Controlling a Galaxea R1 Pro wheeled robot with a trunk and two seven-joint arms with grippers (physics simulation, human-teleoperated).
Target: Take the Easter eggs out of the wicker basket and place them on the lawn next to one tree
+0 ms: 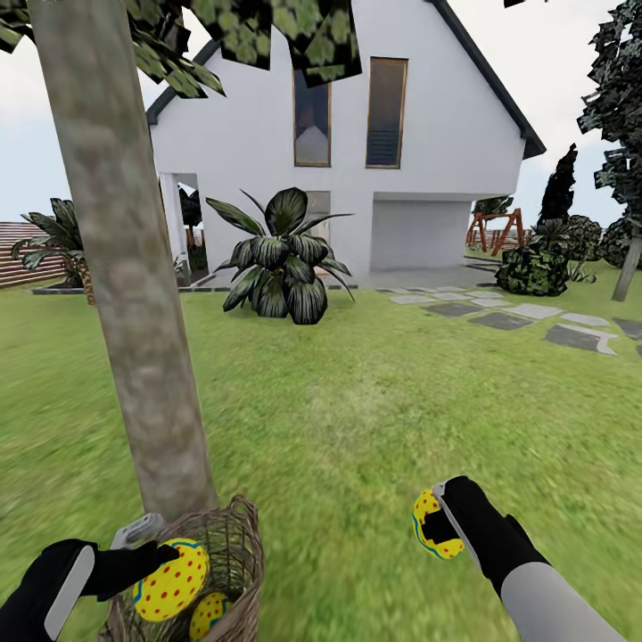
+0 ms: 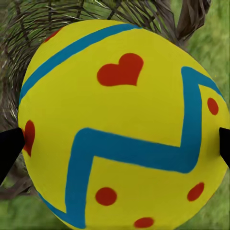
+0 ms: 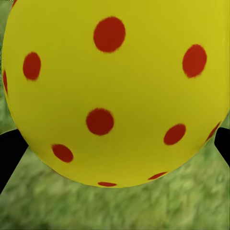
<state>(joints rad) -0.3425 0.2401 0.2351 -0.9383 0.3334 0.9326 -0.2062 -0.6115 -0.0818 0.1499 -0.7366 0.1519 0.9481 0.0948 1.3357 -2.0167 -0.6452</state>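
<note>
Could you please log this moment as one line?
left gripper: holds egg over basket | right gripper: holds egg above grass | one egg in basket

left tool [image 1: 150,546] gripping egg [image 1: 171,580], basket [image 1: 234,546]

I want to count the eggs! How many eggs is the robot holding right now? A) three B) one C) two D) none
C: the left gripper holds one egg over the wicker basket, the right gripper holds another egg over the lawn, and a third egg lies in the basket.
</note>
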